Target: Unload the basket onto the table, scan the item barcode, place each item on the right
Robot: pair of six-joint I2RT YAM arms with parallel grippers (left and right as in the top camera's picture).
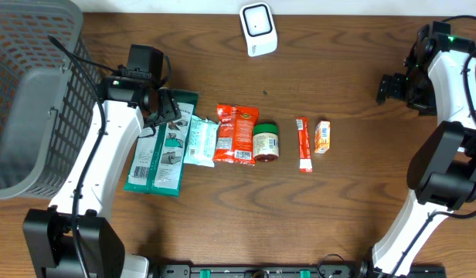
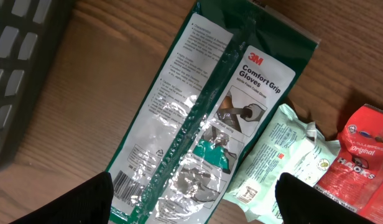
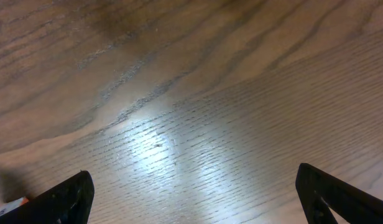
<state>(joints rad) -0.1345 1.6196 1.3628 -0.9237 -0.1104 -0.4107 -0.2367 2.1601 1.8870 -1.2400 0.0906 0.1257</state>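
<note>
1. Counter: wood grain, and it carries everything we list below.
2. Basket: grey mesh at the far left edge, a little to the left of the row of goods.
3. Glove pack: green, glossy film. We take it for the item to scan. It lies flat at the left end of the row, with its barcode on the white panel at the end nearer the robot.
4. Left gripper: released, jaws wide, empty, hovering over the pack's far end.
5. Right gripper: released, empty, over bare counter far to the right.
6. Red snack packet: mid-row.
7. Pale green pouch: touching the glove pack's right edge.
8. Scanner: white, at the far edge of the counter.
9. Jar: green lid.
10. Red stick sachet.
11. Orange carton.

Hazards, as we judge them:
- The pack is flat and slick, so the fingers may skid off it.
- Lifting it may drag the pouch along.
- The film is limp and may droop, turning the barcode away from the scanner.
- Glare on the film may spoil the read.
</note>
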